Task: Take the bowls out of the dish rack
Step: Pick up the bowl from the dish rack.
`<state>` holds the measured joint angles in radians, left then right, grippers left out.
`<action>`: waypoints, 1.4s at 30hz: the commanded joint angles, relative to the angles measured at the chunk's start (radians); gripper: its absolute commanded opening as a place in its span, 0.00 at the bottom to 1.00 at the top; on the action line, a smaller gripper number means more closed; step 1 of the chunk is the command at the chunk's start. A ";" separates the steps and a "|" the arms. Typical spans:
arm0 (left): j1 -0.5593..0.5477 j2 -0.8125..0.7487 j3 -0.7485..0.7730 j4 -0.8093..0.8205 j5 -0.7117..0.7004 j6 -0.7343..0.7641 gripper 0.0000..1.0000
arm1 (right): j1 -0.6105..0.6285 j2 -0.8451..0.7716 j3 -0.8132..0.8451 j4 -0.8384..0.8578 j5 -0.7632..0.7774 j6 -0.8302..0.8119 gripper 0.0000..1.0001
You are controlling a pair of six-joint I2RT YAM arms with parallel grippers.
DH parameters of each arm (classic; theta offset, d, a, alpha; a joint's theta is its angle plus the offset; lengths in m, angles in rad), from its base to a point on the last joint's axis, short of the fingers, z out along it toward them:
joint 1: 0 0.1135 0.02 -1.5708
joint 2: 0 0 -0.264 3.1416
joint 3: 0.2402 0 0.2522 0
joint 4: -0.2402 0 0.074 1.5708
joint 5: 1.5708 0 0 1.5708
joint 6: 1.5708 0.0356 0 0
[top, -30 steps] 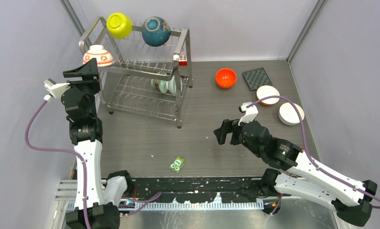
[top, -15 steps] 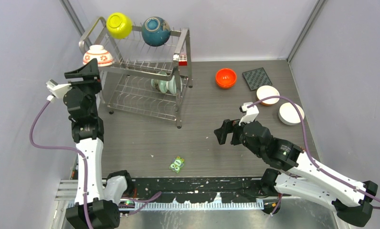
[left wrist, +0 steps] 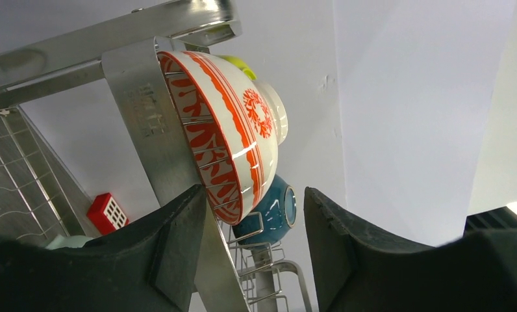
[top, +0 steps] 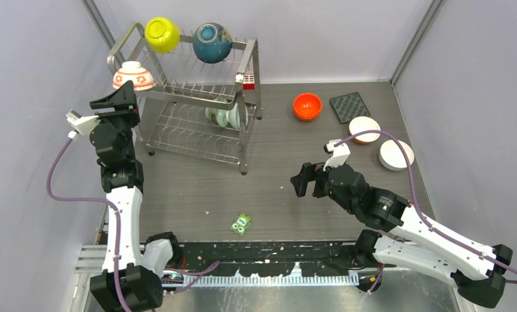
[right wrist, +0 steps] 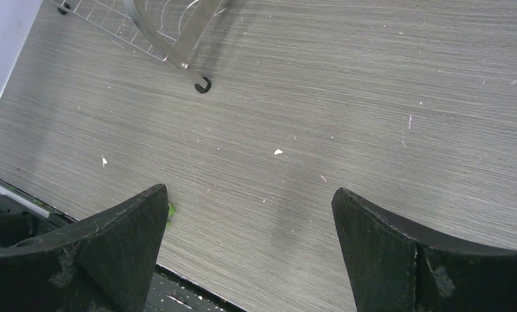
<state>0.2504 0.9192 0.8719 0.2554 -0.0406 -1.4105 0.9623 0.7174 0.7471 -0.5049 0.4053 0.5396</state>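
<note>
Left wrist: left pincer (left wrist: pixel 254 192) parted beside flowered bowl (left wrist: pixel 233 130).

Your left gripper (top: pixel 116 99) sits just beside the flowered bowl (top: pixel 133 75) at the dish rack's (top: pixel 197 97) left end; a yellow bowl (top: pixel 162 34) and a blue bowl (top: pixel 212 42) perch on top. Your right gripper (top: pixel 299 182) hovers mid-table (top: pixel 275 149), an orange bowl (top: pixel 307 106) and two white bowls (top: pixel 364 129) lying beyond it.

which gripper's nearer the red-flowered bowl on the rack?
Left. Left gripper is right at the red-flowered bowl; right gripper hovers over the table, far to its right.
</note>
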 commanded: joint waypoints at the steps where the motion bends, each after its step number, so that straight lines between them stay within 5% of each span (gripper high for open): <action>1: 0.010 0.000 -0.005 0.089 0.008 -0.006 0.58 | -0.001 0.002 0.022 0.024 0.007 -0.007 1.00; 10: 0.011 0.023 -0.011 0.126 0.017 -0.012 0.49 | -0.001 0.012 0.023 0.024 0.011 -0.012 1.00; 24: 0.018 0.040 -0.030 0.170 0.032 -0.020 0.54 | -0.001 0.026 0.023 0.026 0.016 -0.017 1.00; 42: 0.020 0.036 -0.040 0.174 0.030 -0.019 0.27 | -0.001 0.021 0.018 0.021 0.020 -0.013 1.00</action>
<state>0.2630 0.9623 0.8364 0.3729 -0.0208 -1.4353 0.9623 0.7403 0.7471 -0.5041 0.4065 0.5289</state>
